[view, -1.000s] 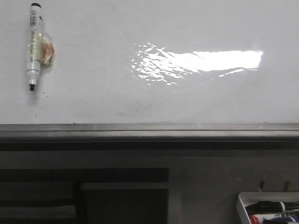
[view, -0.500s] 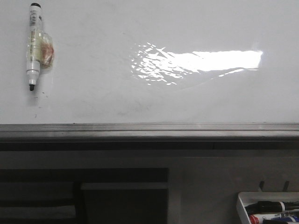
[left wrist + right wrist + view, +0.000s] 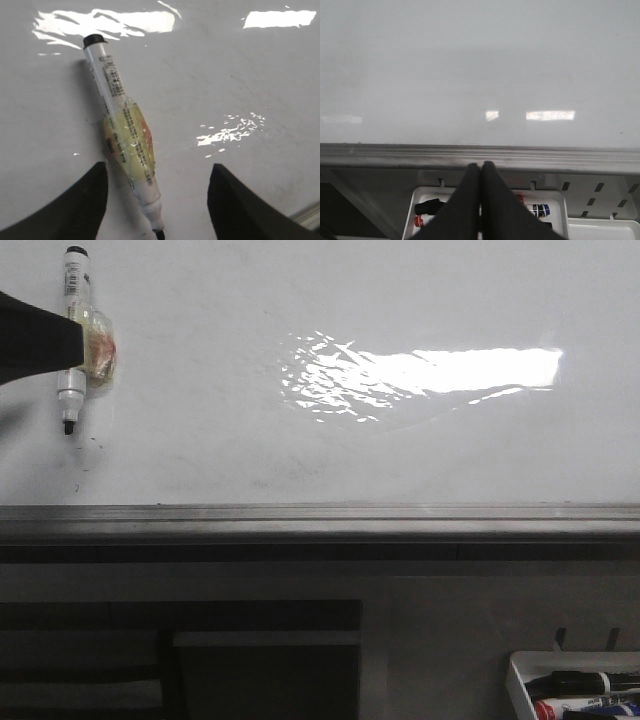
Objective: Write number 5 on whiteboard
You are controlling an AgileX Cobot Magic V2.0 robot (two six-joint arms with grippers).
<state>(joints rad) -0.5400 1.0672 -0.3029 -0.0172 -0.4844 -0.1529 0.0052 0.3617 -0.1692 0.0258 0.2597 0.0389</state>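
Observation:
The whiteboard [image 3: 300, 440] is glossy white with a bright glare patch, and no number 5 is in view on it. A white marker [image 3: 72, 335] lies against the board at the far left, black tip toward the ledge, with a yellowish tape wad around its middle. My left gripper [image 3: 160, 167] is open, and the marker [image 3: 125, 130] passes between its fingers, nearer one of them and untouched. In the front view one dark finger [image 3: 40, 345] reaches in from the left edge and overlaps the marker. My right gripper [image 3: 481, 165] is shut and empty, low by the ledge.
A grey metal ledge [image 3: 320, 520] runs along the board's lower edge. Below it at the right hangs a small white tray [image 3: 515, 680] holding black, red and blue markers, which my shut right fingers partly cover in the right wrist view. Faint dark specks sit under the marker tip.
My left gripper has come into the front view from the left edge and now overlaps the marker. The marker and board look unchanged.

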